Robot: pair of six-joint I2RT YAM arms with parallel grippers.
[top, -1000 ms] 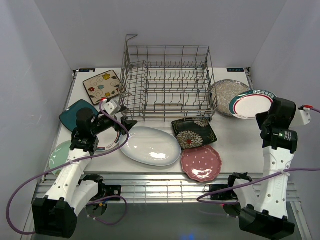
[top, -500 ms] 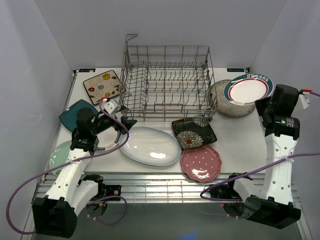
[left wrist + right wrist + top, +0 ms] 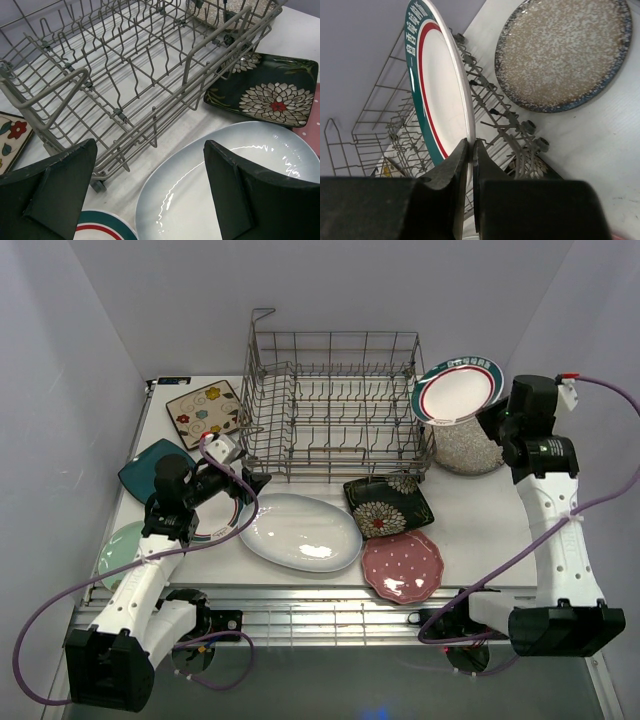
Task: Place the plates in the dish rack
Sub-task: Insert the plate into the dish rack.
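Currently, 1 round white plate with a teal-and-red rim point(image 3: 458, 390) is held on edge, clamped by the right gripper point(image 3: 470, 145), above the right end of the grey wire dish rack point(image 3: 330, 405) at the far edge of the white table point(image 3: 480, 510). The left gripper point(image 3: 149, 160) is spread wide, empty, near the rack's front left corner, over the edge of the large white oval plate point(image 3: 300, 532).
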